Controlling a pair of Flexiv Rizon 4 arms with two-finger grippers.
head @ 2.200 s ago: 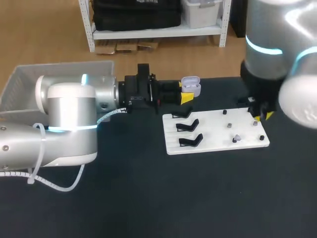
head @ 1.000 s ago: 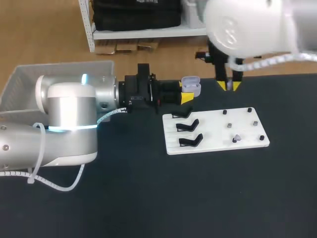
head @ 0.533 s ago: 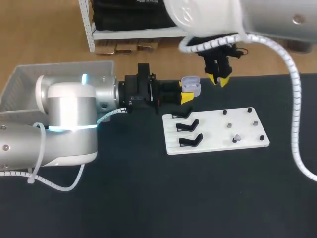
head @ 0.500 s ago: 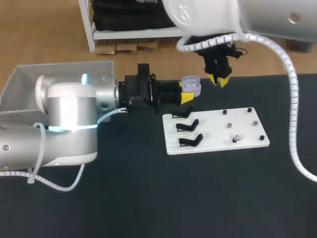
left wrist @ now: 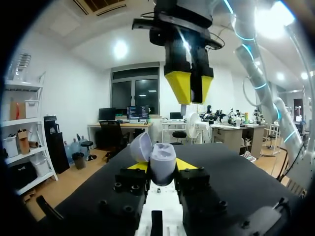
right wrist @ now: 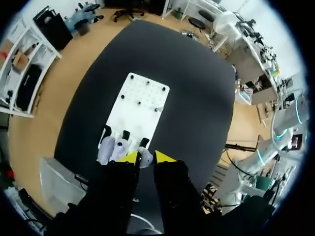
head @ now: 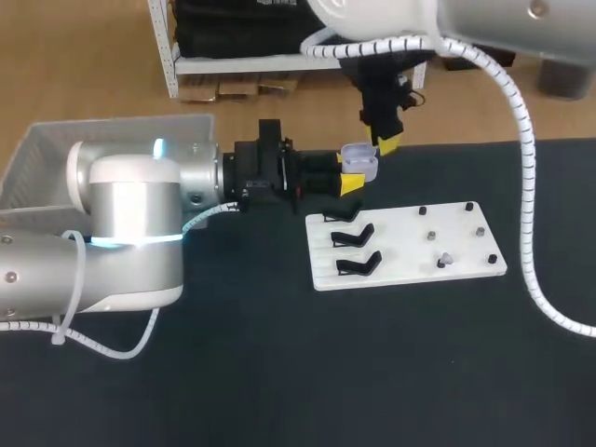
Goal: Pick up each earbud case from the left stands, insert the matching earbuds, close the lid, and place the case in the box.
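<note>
Black table [head: 233, 372], board [head: 402, 238]; left tool [head: 350, 174] grips case [head: 361, 162], right tool [head: 387, 144] earbud [right wrist: 144, 159].

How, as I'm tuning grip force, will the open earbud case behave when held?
Probably stiff and light: the earbud case shows no squashing between the left jaws. Its smooth shell may slip. The open lid looks weakest.

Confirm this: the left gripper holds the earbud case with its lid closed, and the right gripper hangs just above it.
The lid is not closed: the left wrist view shows the earbud case in the left gripper with its lid open. The right gripper does hang just above it.
</note>
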